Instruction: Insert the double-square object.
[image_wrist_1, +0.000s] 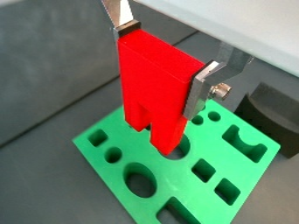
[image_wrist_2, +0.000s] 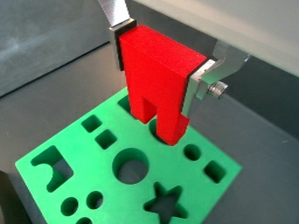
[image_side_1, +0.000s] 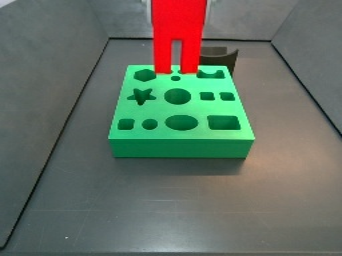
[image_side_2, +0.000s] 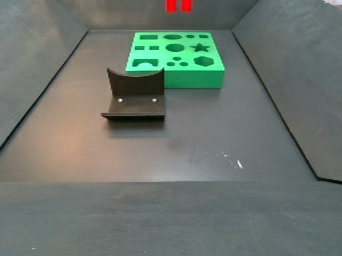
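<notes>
Overhead, we note the gripper (image_wrist_1: 162, 59) clamping the double-square object (image_wrist_1: 156, 83) upright, legs down, above the green board's (image_side_1: 181, 140) far edge.

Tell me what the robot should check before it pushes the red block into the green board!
1. Pincer shut on the double-square object: ok, a silver finger presses each side in both wrist views.
2. Block upright, legs pointing down: ok in a side view.
3. Legs above the green board: ok, near its far edge.
4. Legs lined up with their two square holes: not yet, both holes are in plain view beside the block.
5. Legs already inside the holes: no; the tips hang well above the board's top.
6. Fixture out of the way: ok, it stands on the floor apart from the board.
</notes>
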